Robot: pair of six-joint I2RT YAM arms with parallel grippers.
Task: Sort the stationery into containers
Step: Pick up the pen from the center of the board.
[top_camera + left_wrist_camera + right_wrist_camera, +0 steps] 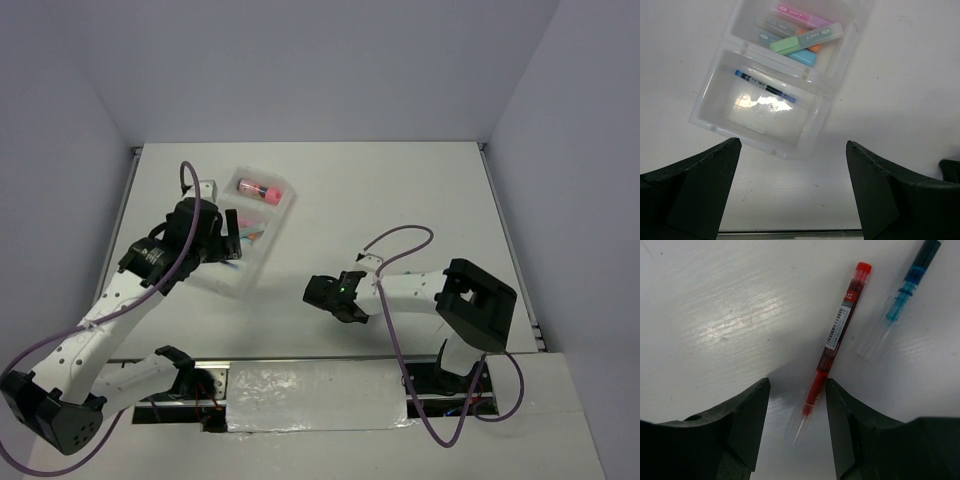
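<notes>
left end effector (792, 142): released, jaws spread wide, nothing between them; hangs over the near end of the tray, both fingers (690, 195) off the plastic
right end effector (797, 381): not clenched; jaws part-way apart, straddling the tip end of the red pen; gap shows on the left side, right finger very close to the barrel, contact cannot tell
tray (283, 212): clear, three compartments in a row; lies diagonally on the far-left part of the desk, well apart from the desk's left edge
near compartment (715, 100): one blue pen (765, 87) lying slantwise on the floor, close to the divider wall, room around it on the near side
middle compartment (747, 22): highlighters (807, 39) piled together; green on top, with pink, orange, blue and a greyish one around it
far compartment (278, 185): pink-red tube (258, 188) lying flat
red pen (837, 345): flat on the desk, mid-desk, plug end far, tip near and between the jaws
loose blue pen (905, 295): flat on the desk just right of the red pen, roughly parallel, not touching it; its far end runs out of the wrist view
desk (400, 180): white; bare surface between the tray and the right end effector, and far and right of the right arm
desk edges: walls at the far, left and right sides; arm bases on the near edge
</notes>
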